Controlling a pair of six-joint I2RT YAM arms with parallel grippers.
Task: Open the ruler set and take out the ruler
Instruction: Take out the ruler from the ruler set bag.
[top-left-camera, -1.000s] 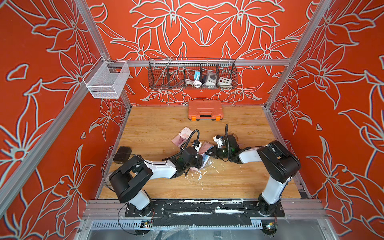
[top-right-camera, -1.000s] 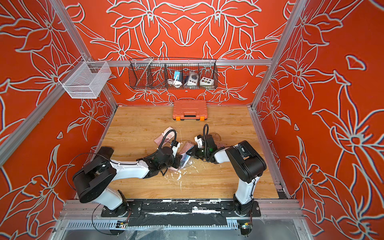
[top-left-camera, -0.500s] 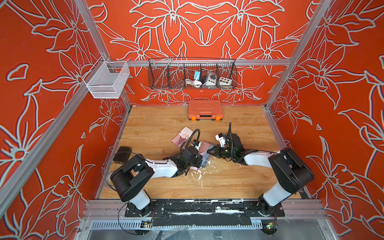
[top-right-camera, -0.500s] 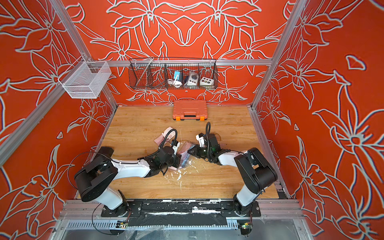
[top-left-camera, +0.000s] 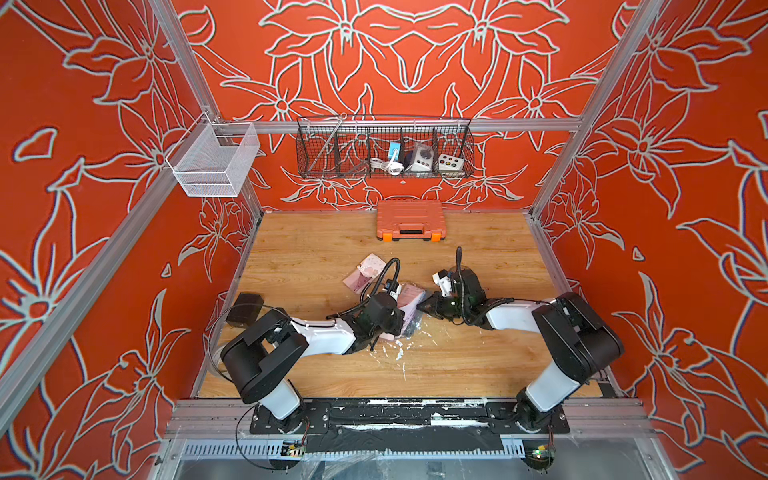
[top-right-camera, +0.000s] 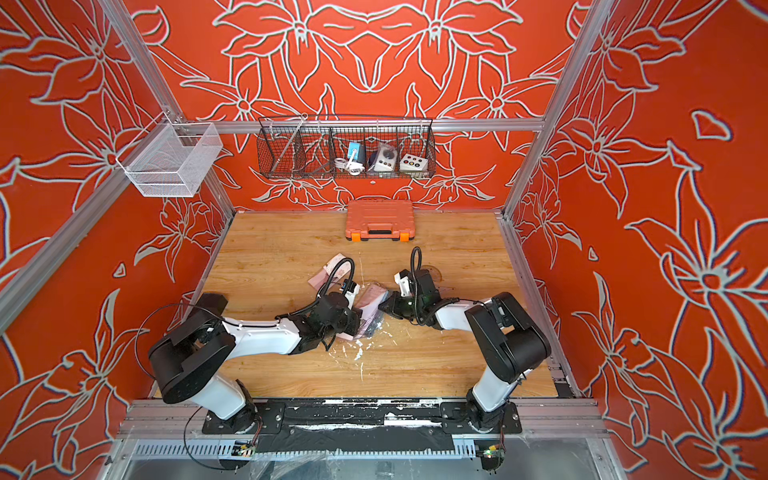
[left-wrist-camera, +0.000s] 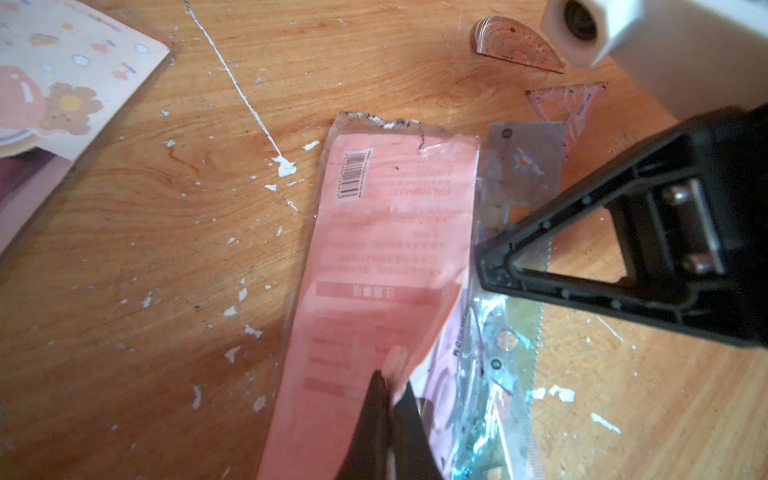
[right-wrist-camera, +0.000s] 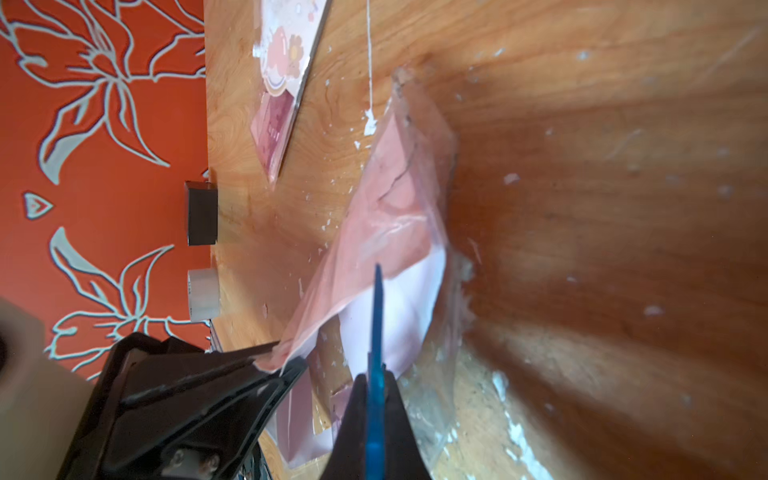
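At worktop (top-left-camera: 478, 365) centre: pinching one end of pink ruler set pouch (left-wrist-camera: 395, 232) with clenched left gripper (left-wrist-camera: 392, 380); clamping blue ruler (left-wrist-camera: 523, 174), partly out alongside pouch, with right gripper (right-wrist-camera: 375, 376).

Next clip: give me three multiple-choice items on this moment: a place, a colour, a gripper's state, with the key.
1. Where on the wooden table does the orange plastic case lie? A at its far edge; B at its near edge; C at its left edge.
2. What colour is the thin plastic ruler in the right gripper? A yellow; B blue; C black.
3. How is the left gripper? A open; B shut on nothing; C shut on the pink ruler-set pack.
Key: 1 A, both top views show it by the back wall; 2 B, the right wrist view shows a blue strip between the jaws; 3 C, the left wrist view shows the pack pinched.
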